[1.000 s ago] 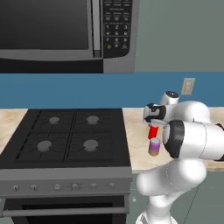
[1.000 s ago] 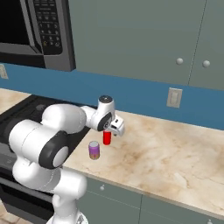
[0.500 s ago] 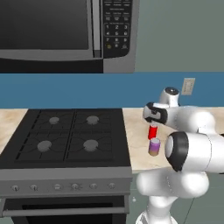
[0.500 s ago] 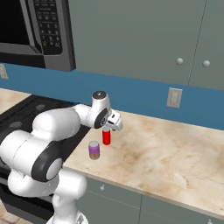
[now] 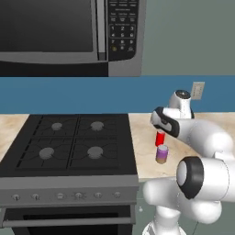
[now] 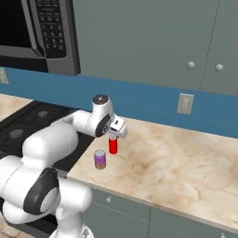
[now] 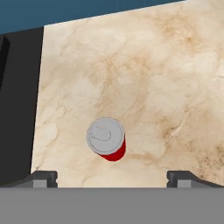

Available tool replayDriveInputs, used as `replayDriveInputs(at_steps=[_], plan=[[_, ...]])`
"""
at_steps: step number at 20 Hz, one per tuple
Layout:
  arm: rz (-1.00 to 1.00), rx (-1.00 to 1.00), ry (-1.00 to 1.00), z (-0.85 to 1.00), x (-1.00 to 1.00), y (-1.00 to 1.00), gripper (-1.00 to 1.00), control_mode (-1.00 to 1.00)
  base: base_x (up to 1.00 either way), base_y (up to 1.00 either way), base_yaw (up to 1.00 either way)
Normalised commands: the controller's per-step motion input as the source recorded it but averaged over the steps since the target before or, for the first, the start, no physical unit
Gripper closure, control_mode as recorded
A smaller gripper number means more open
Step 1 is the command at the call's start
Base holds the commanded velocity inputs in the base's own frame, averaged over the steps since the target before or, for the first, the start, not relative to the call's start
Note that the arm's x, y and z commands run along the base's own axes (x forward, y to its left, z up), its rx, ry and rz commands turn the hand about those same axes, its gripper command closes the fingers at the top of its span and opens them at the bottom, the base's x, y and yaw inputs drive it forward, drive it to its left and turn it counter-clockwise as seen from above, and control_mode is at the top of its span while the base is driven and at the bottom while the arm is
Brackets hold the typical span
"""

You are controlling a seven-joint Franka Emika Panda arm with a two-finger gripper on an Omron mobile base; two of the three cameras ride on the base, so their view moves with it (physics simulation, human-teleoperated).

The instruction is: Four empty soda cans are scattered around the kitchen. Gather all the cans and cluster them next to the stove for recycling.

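counter [image 6: 186, 162]: soda cans 2 | red can [image 6: 113, 145] 1 | purple can [image 6: 100, 159] 1 | stove [image 5: 69, 147] 1

Beige marble counter [image 6: 186, 162] beside a black stove [image 5: 69, 147]. A red soda can [image 6: 113, 146] and a purple soda can [image 6: 100, 159] stand upright on it, near each other.

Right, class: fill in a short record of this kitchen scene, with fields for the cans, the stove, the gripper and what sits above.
red can: upright on the counter, right of the stove
purple can: upright, nearer the counter's front edge, apart from the red can
gripper: open, above the red can, not touching it
above stove: microwave
wall: outlet on the blue backsplash
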Motion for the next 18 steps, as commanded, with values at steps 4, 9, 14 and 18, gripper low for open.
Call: replayDriveInputs(at_steps=[4,9,14,18], plan=[[0.00,0.00,0.00,0.22,-0.28,0.17,-1.00,-1.00,0.00,0.00,0.00],[0.00,0.00,0.06,0.14,-0.32,0.16,-1.00,-1.00,0.00,0.00,0.00],[0.00,0.00,0.02,0.00,-0.38,0.09,-1.00,-1.00,0.00,0.00,0.00],[0.00,0.00,0.00,-0.06,-0.34,0.07,-1.00,-1.00,0.00,0.00,0.00]])
